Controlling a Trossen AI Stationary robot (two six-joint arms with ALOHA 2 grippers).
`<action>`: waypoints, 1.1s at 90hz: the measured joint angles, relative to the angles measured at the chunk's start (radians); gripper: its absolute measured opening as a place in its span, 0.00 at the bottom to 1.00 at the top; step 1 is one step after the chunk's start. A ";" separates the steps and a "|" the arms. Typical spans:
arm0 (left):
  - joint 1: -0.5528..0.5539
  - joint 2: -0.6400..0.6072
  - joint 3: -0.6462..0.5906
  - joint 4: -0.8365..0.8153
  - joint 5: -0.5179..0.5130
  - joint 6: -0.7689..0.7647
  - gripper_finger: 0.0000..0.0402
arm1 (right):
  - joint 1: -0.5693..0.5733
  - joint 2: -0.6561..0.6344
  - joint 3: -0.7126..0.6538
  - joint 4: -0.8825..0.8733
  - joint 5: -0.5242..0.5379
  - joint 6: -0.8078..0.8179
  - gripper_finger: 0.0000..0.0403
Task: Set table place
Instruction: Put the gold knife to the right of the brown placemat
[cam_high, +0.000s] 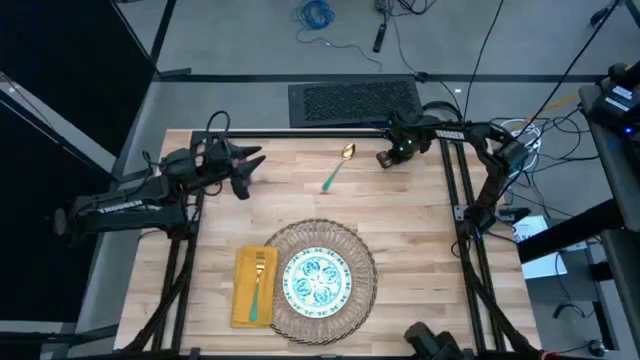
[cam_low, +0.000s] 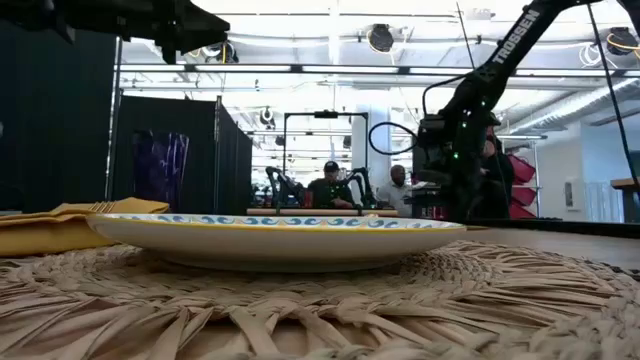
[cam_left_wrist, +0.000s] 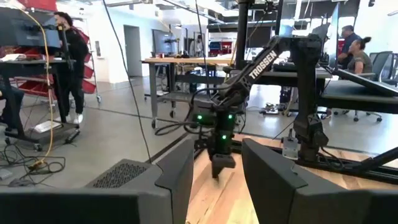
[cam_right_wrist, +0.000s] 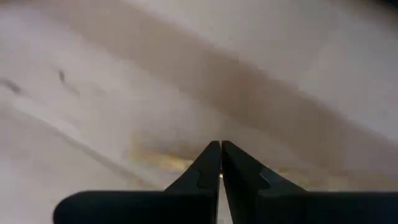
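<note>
- On the table (cam_high: 420, 230), near edge: one mat (cam_high: 365, 285) carrying one plate (cam_high: 315, 280); beside it, one napkin (cam_high: 243, 290) with one fork (cam_high: 260, 285) on top.
- One spoon (cam_high: 336, 168) lies well apart, near the far edge. No cup visible.
- Right gripper (cam_high: 383, 158), fingers closed on nothing, sits just beside the spoon. Risk: closed fingers would nudge the spoon, not grasp it.
- Left gripper (cam_high: 243, 172) hovers spread wide, empty.
</note>
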 joint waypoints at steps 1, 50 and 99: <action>0.000 0.000 0.000 0.000 0.002 -0.001 0.30 | 0.003 0.000 0.000 -0.005 0.000 0.000 0.00; -0.001 0.000 0.000 -0.019 0.053 -0.010 0.30 | 0.096 0.000 0.073 -0.121 0.007 0.027 0.00; -0.001 -0.038 0.000 -0.033 0.100 -0.027 0.30 | 0.099 0.015 0.056 -0.136 0.053 0.066 0.00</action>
